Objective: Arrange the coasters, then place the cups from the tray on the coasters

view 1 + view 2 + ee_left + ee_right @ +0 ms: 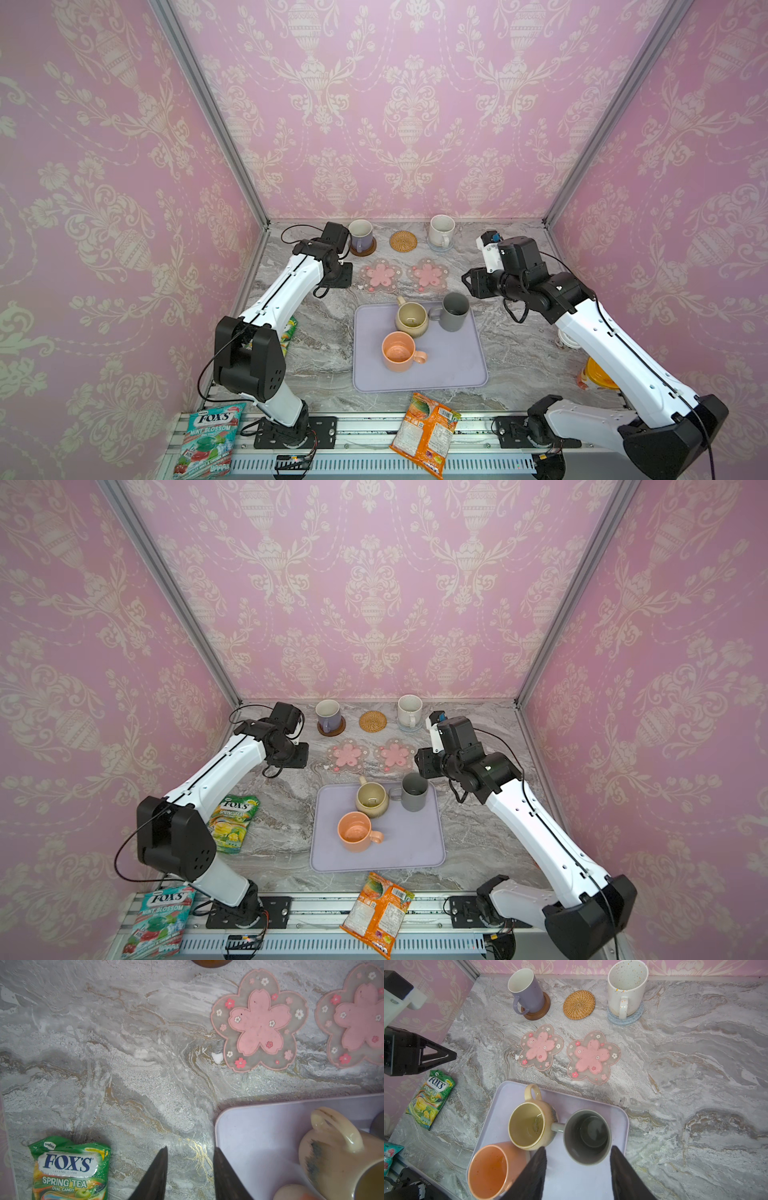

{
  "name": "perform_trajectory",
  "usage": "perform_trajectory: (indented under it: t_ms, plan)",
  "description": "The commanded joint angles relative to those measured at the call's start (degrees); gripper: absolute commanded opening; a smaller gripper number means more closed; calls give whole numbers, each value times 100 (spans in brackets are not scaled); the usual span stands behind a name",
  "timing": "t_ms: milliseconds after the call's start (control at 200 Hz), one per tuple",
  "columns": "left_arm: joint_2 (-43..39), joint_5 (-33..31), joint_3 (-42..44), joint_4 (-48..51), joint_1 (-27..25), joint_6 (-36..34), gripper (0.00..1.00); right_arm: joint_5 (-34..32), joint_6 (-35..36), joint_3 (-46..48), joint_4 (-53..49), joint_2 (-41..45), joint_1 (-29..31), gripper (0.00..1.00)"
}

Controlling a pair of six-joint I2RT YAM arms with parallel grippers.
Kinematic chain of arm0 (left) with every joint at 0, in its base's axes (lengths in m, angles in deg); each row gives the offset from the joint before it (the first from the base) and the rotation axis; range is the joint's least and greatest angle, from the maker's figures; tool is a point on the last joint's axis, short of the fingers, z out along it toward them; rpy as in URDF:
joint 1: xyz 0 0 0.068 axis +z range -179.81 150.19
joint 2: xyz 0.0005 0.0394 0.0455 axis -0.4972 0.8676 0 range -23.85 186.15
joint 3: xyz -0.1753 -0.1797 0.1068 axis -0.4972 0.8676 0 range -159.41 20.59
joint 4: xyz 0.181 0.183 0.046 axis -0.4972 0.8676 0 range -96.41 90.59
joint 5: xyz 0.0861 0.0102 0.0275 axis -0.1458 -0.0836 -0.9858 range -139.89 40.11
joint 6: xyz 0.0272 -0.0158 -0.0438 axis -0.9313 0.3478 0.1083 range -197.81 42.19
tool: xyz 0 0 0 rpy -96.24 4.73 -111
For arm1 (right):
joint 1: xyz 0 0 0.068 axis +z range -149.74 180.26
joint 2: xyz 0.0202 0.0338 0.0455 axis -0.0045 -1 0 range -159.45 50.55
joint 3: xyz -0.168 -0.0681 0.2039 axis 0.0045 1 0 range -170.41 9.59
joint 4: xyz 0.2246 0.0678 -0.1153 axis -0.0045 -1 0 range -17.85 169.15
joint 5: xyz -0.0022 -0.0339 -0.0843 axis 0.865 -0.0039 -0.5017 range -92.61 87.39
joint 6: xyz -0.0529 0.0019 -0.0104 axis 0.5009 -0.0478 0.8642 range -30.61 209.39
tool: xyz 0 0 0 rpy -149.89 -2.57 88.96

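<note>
The lavender cup (pixel 360 233) stands on the dark brown coaster (pixel 365 249) and the white cup (pixel 440 230) on the blue-grey coaster (pixel 633 1018). Between them lies the bare rattan coaster (pixel 403 241). Nearer, two pink-flower coasters (pixel 380 275) (pixel 428 274) lie bare. On the tray (pixel 453 365) stand the beige cup (pixel 411 319), the dark grey cup (pixel 455 311) and the peach cup (pixel 399 351). My left gripper (pixel 190 1148) hangs open and empty over the marble beside the tray's far left corner. My right gripper (pixel 578 1148) is open and empty above the tray, by the dark grey cup.
A green candy bag (pixel 232 823) lies left of the tray. A mint candy bag (pixel 208 440) and an orange snack packet (pixel 424 436) lie at the front edge. Under the right arm sit an orange-lidded container (pixel 596 376) and a white-lidded cup (pixel 567 338). Walls enclose three sides.
</note>
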Motion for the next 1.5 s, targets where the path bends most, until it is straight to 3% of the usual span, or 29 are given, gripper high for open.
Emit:
perform_trajectory:
  t_ms: [0,280,535,851,1041,1496]
  plan:
    - [-470,145,336,-68,-116,207,39,31,-248,208,-247,308,141,51]
    - [-911,35,985,-21,-468,430,39,65,-447,963,-318,843,277,52]
    - [-759,316,1120,-378,-799,752,39,431,-371,1092,-291,586,311,52]
    - [371,313,151,-617,-1501,953,39,472,-169,818,-308,484,342,53]
    - [869,339,-363,-747,-1646,1102,38,393,-135,765,-475,597,344,54]
    - [1429,500,-1314,-630,-2130,594,37,242,-1174,1337,-131,882,605,49]
